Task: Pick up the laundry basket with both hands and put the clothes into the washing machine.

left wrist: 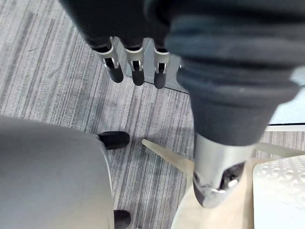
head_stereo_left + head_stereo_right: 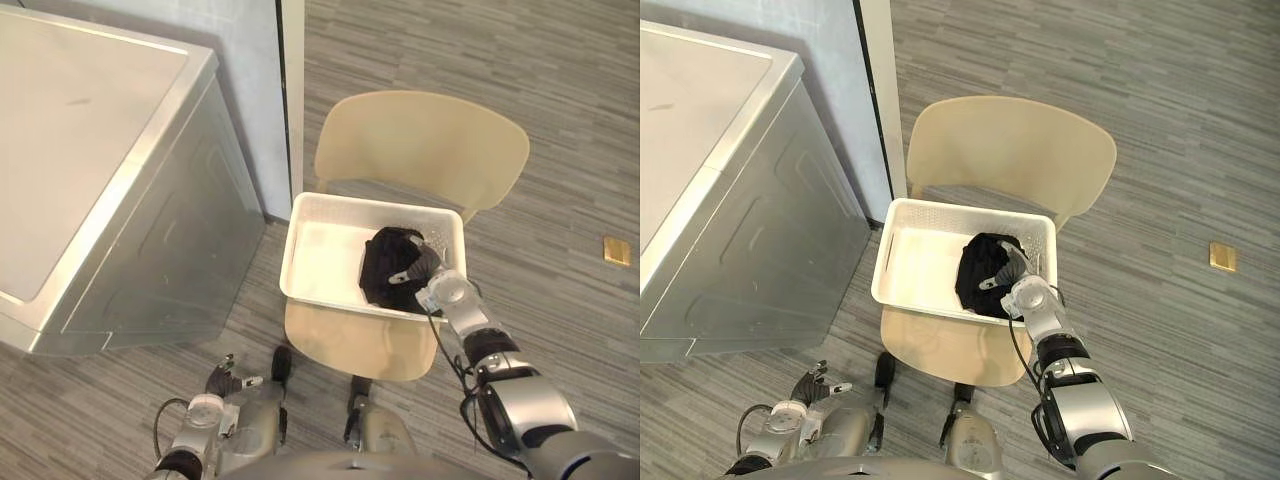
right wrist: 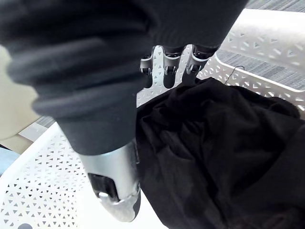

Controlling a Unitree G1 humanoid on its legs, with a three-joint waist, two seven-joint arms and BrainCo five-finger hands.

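The washing machine (image 2: 100,180) stands well to the left of the right robot hand (image 3: 114,171). Under that hand, a cream chair (image 2: 420,140) carries the white laundry basket (image 2: 320,255). The black clothes (image 2: 385,268) lie in the basket. The hand is spread just over them, pinching nothing, its fingers straight toward the basket wall, whose triangle holes show in the right wrist view. I cannot tell if it touches them. The left robot hand (image 1: 138,67) hangs low over the floor, also spread.
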